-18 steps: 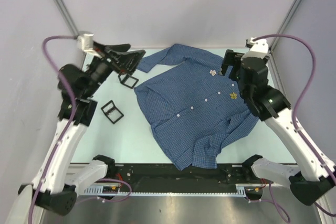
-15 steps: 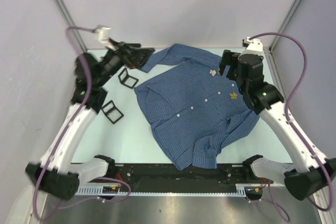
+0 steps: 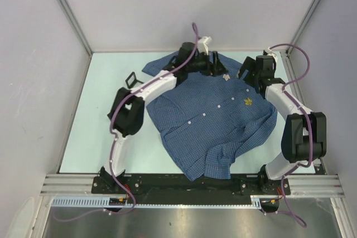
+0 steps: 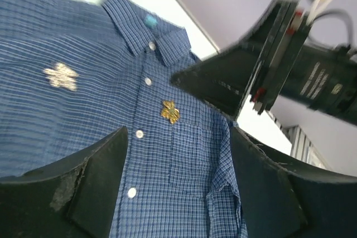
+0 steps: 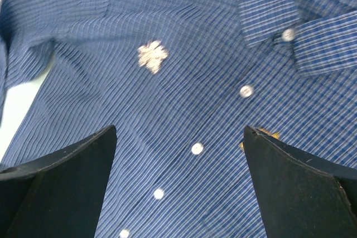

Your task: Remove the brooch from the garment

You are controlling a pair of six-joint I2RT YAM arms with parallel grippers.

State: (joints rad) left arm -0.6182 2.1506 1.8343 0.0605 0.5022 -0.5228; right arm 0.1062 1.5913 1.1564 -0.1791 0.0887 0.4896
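The garment (image 3: 212, 116), a blue fine-checked shirt, lies spread face up on the table. Two brooches are pinned near its collar: a pale flower-shaped one (image 3: 226, 76) (image 4: 61, 76) (image 5: 152, 57) and a gold one (image 3: 247, 102) (image 4: 170, 111) above the chest pocket. My left gripper (image 3: 215, 66) (image 4: 178, 188) hovers open over the shirt's shoulder, nothing between its fingers. My right gripper (image 3: 249, 72) (image 5: 178, 182) hangs open just right of the pale brooch, above the button line. In the right wrist view the gold brooch (image 5: 271, 134) peeks from behind the right finger (image 5: 301, 185).
A small black frame-shaped piece (image 3: 133, 79) lies on the pale green table (image 3: 100, 115) left of the shirt. The left arm stretches diagonally over the shirt's left sleeve. Metal corner posts (image 3: 67, 12) and grey walls close in the back and sides.
My left arm has swung from the far left of the table across to the shirt's shoulder. My right arm has folded back along the right edge, its gripper staying by the collar.
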